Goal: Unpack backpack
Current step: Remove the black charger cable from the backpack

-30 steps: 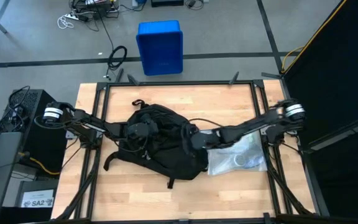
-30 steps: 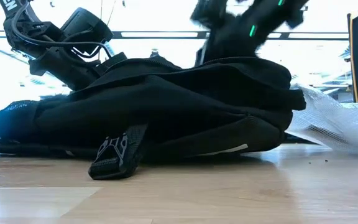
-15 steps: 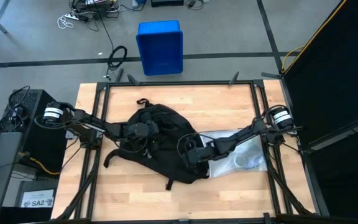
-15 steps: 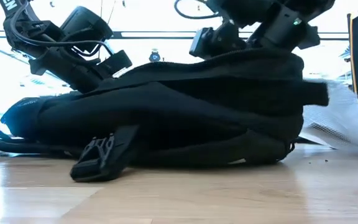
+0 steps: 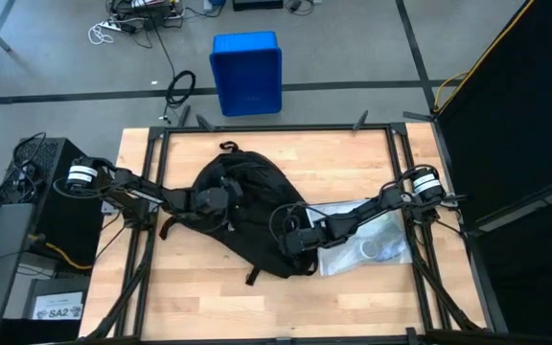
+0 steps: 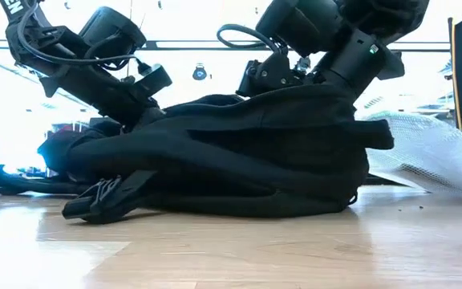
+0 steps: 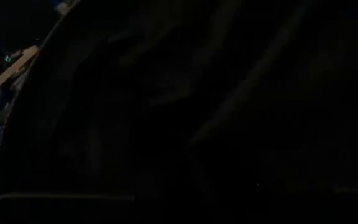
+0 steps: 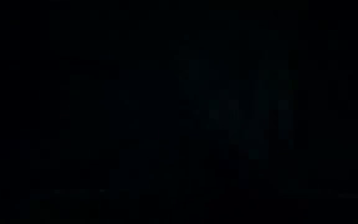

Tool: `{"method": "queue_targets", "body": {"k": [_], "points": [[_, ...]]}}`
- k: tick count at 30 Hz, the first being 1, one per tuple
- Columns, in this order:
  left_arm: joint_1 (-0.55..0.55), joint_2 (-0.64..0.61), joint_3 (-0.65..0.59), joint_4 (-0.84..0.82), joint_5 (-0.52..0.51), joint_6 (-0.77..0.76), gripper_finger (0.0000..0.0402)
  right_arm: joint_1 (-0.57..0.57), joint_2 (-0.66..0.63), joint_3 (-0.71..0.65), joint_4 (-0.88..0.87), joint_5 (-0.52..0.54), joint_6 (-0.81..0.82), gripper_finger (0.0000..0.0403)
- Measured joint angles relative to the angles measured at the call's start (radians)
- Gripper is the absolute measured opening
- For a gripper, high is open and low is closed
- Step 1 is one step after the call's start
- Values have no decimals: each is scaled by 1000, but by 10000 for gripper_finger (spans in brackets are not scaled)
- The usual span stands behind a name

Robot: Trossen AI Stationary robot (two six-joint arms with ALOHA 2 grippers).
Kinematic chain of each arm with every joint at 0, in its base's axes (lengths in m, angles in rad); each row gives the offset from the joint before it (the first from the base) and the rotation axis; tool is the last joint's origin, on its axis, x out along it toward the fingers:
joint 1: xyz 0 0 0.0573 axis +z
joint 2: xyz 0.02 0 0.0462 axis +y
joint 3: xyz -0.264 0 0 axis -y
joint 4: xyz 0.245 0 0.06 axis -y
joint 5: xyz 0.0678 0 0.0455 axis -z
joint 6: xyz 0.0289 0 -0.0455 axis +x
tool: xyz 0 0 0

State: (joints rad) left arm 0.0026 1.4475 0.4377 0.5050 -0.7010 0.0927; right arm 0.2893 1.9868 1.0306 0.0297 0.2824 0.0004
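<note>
backpack [image 5: 247, 216] lies flat in the middle of the wooden bench [image 5: 353, 158], its black fabric slumped and creased, one strap with a buckle [image 6: 107, 199] trailing onto the boards at the near side in the low view. left hand [image 5: 220, 201] rests on the bag's left part, pressed into the fabric; its fingers are buried in black cloth and i cannot tell whether they are clenched or released. right hand [image 5: 290, 240] sits on the bag's right end, near the edge closest to the clear plastic bag [image 5: 377, 240], and it too is sunk into the fabric, so i cannot tell whether it grips anything. both wrist views show almost nothing but dark cloth right up against the lens. plastic bag lies on the bench just beside the backpack's right side, under the right arm, with a pale ring-shaped thing [image 5: 372, 249] showing inside it. blue crate [image 5: 246, 72] stands on the floor beyond the far edge of the bench.
</note>
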Motion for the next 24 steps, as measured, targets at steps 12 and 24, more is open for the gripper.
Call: {"method": "queue_targets", "body": {"k": [12,24], "points": [[-15,29,0,-51,63,-233,97,11,-122,-5,48,210,-5,21],[-23,79,12,67,91,-150,97,-68,-136,-2,-9,118,212,110]]}}
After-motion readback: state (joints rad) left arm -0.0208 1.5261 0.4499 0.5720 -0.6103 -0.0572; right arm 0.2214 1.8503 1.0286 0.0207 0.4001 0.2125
